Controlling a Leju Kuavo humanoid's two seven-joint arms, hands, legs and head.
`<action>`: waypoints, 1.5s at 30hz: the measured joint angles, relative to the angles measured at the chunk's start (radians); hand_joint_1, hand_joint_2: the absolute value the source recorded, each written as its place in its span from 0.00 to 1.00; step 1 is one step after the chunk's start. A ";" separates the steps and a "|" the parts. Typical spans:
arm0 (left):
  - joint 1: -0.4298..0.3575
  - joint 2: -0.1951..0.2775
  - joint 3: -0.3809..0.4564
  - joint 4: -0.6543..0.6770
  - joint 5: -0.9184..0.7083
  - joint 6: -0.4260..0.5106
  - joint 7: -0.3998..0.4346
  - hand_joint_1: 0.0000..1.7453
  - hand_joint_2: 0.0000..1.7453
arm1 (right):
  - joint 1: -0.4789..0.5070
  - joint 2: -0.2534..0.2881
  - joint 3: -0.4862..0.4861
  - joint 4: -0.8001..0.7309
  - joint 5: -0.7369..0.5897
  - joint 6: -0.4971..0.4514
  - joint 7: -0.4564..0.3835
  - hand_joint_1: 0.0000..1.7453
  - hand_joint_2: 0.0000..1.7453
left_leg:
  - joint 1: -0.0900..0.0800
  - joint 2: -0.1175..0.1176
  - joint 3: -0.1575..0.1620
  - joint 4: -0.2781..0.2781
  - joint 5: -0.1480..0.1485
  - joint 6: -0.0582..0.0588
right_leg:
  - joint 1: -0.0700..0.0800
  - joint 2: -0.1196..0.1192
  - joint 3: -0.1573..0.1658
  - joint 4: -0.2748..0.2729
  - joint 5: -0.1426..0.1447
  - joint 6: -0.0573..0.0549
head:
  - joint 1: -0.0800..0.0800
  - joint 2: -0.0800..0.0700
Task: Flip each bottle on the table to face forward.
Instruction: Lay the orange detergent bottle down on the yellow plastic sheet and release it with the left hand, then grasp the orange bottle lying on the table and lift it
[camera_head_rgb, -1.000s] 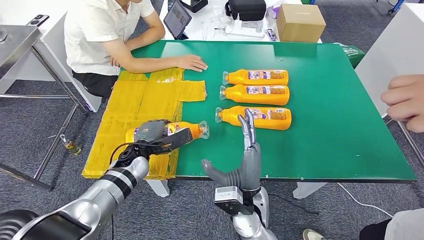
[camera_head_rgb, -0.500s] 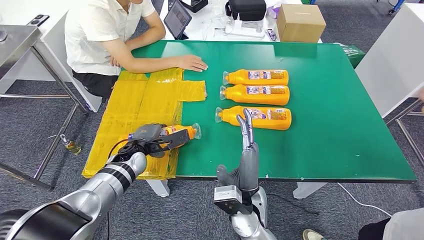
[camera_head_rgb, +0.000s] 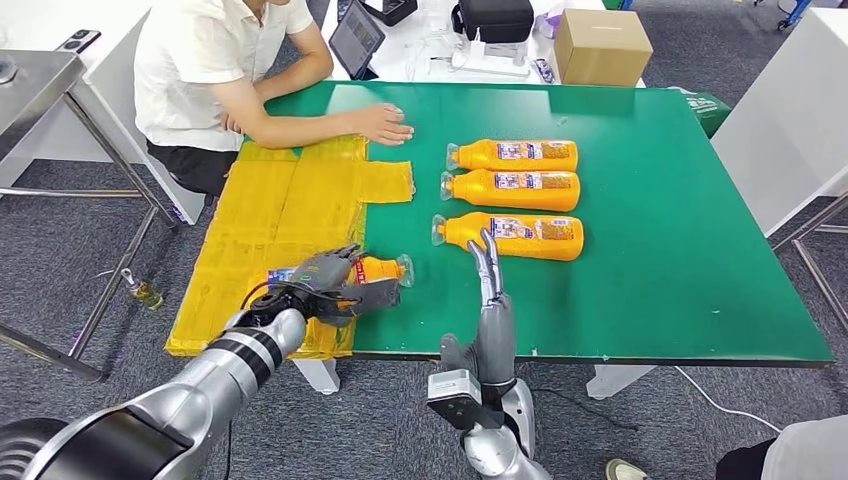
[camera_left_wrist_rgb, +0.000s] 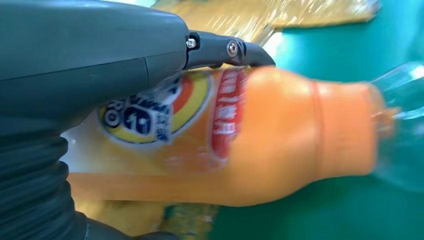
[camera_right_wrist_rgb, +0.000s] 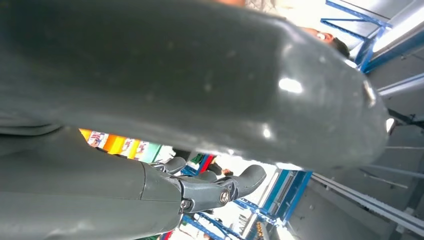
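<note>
An orange bottle (camera_head_rgb: 382, 269) with a clear cap lies on its side at the near left of the green table (camera_head_rgb: 650, 290), at the edge of a yellow mat (camera_head_rgb: 280, 210). My left hand (camera_head_rgb: 328, 281) grips its body, fingers over the top and thumb along the near side. Close up, the bottle's (camera_left_wrist_rgb: 280, 135) round label faces the left wrist camera under my left hand (camera_left_wrist_rgb: 90, 65). Three more orange bottles lie in a column, caps to the left: far (camera_head_rgb: 515, 155), middle (camera_head_rgb: 515, 186), near (camera_head_rgb: 512, 235). My right hand (camera_head_rgb: 492, 300) stands upright and empty just before the near one.
A person (camera_head_rgb: 220, 60) sits at the far left corner with one hand (camera_head_rgb: 385, 123) flat on the table. A cardboard box (camera_head_rgb: 600, 45) and a tablet (camera_head_rgb: 355, 38) sit on a white table behind. The green table's right half is bare.
My left hand has turned and shifted the bottle slightly, and its fingers are now more spread over it. The right thumb has drawn in. A person's hand at the right edge is gone.
</note>
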 joint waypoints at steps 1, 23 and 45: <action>0.015 -0.002 -0.004 -0.019 0.003 0.020 -0.010 0.00 1.00 | 0.002 -0.001 0.000 0.002 0.003 0.000 0.000 0.00 0.00 | 0.000 0.000 0.000 0.000 0.000 0.000 | 0.000 0.000 0.000 0.000 0.000 0.000 | 0.000 0.000; 0.275 0.001 -0.042 -0.457 0.249 0.261 -0.255 0.00 1.00 | 0.012 -0.012 -0.081 0.076 0.378 0.000 0.066 0.00 1.00 | 0.000 0.000 -0.002 0.000 -0.001 0.000 | 0.000 0.000 -0.002 0.000 0.000 0.000 | 0.000 0.000; 0.582 -0.003 0.111 -0.805 1.046 0.075 -0.399 0.00 1.00 | 0.069 0.020 -0.618 0.031 0.566 -0.002 0.006 0.00 1.00 | 0.000 0.000 -0.003 0.000 -0.002 0.000 | 0.000 0.000 -0.003 -0.001 -0.001 0.000 | 0.000 0.000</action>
